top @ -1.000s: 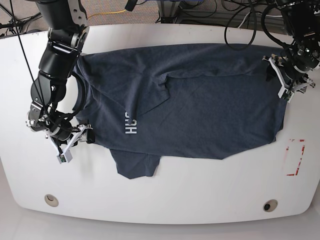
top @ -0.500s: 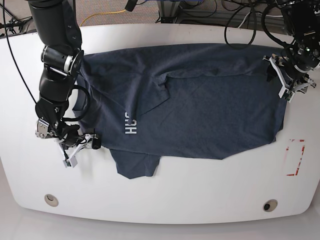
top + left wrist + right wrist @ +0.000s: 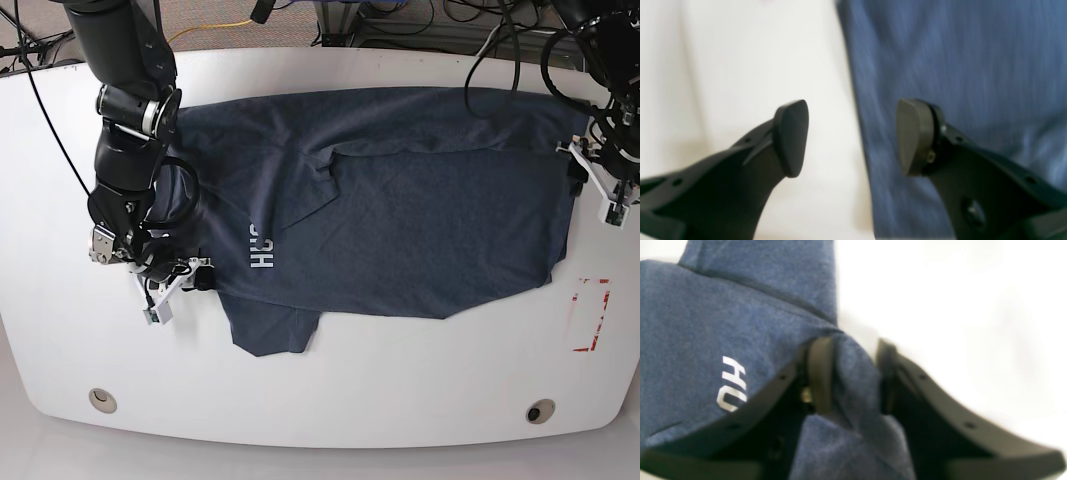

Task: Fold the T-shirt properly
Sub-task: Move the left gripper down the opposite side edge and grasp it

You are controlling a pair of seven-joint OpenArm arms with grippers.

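In the left wrist view, the left gripper has its two dark fingers well apart with nothing between them. Below it runs a straight edge of the dark navy heathered cotton T-shirt; one finger hangs over the cloth, the other over the bare white table. The picture is blurred.

In the right wrist view, the right gripper has its fingers drawn close around a raised fold of the T-shirt's edge, the cloth bunched between them. Beside that fold on the shirt sits white lettering, and the white table lies past the shirt's edge.

In the base view, the T-shirt lies spread across the middle of the rounded white table, one sleeve sticking out toward the table's near edge. The right gripper is at the shirt's left edge, close to the lettering. The left gripper is at the shirt's right edge. A red-outlined rectangle marks the table just beyond the shirt's right lower corner.
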